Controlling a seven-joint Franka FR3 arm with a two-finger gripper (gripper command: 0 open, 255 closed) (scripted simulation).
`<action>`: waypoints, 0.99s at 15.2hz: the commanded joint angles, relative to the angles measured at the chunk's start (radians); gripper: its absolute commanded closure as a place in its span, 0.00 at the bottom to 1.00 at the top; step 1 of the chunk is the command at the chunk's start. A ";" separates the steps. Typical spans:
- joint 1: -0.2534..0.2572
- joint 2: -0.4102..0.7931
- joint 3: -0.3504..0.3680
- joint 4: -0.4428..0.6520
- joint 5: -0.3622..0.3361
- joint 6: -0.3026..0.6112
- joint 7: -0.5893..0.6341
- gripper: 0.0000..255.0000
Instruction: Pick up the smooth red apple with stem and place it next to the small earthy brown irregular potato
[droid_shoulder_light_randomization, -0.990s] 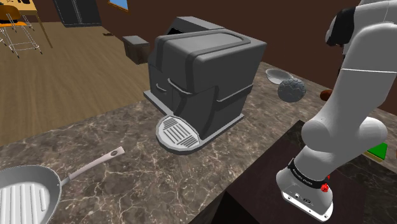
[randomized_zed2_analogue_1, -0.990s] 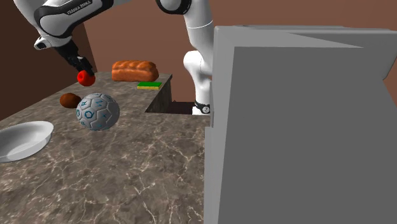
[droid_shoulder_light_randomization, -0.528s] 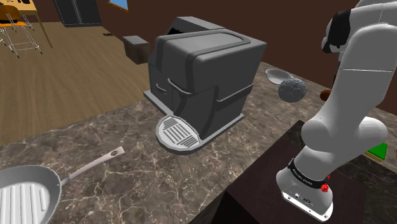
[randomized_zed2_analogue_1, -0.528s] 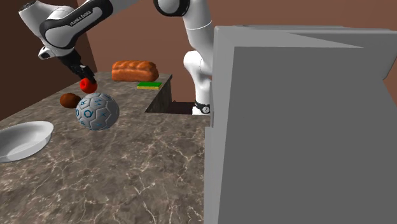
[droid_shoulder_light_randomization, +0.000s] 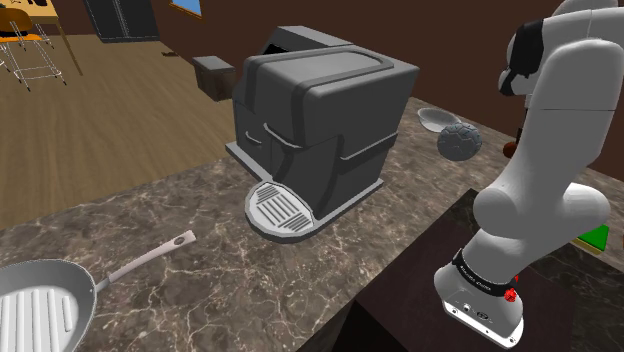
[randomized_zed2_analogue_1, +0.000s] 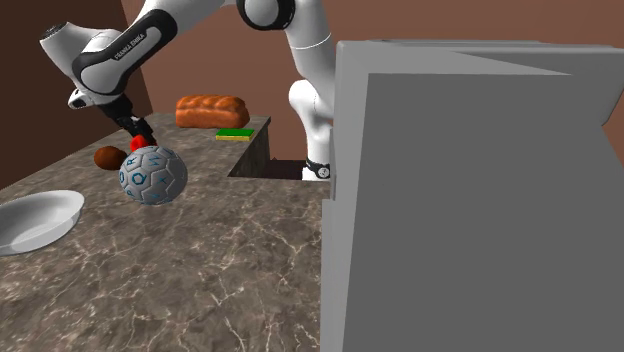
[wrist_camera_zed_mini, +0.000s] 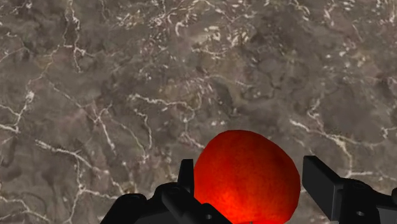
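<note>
Clamping the red apple (wrist_camera_zed_mini: 247, 175) from both sides, my fingers (wrist_camera_zed_mini: 323, 183) hold it over the brown marbled table (wrist_camera_zed_mini: 127, 76). I place everything else by the grey patterned ball (randomized_zed2_analogue_1: 153, 173), as the second exterior view shows it.

Farthest left of the ball, and nearer the camera than it, sits a white bowl (randomized_zed2_analogue_1: 40, 215) on the table, its inside showing plain white. Just left of the ball and a little behind it, the brown potato (randomized_zed2_analogue_1: 108, 156) lies on the table.

I carry the apple at the ball's upper left edge, near the potato's right side. The ball hides the apple's lower part, so I cannot tell whether it touches the table.

Right of the ball and farther back lie a brown loaf (randomized_zed2_analogue_1: 211, 110) and a green sponge (randomized_zed2_analogue_1: 236, 134) with a yellow underside. Far right of the ball, a big grey machine (randomized_zed2_analogue_1: 470, 200) stands close to the camera.
</note>
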 joint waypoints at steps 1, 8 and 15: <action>-0.007 0.017 0.007 -0.008 0.011 0.023 -0.001 1.00; -0.011 0.025 0.011 -0.015 0.016 0.036 0.000 1.00; -0.011 0.026 0.011 -0.015 0.016 0.036 0.000 0.00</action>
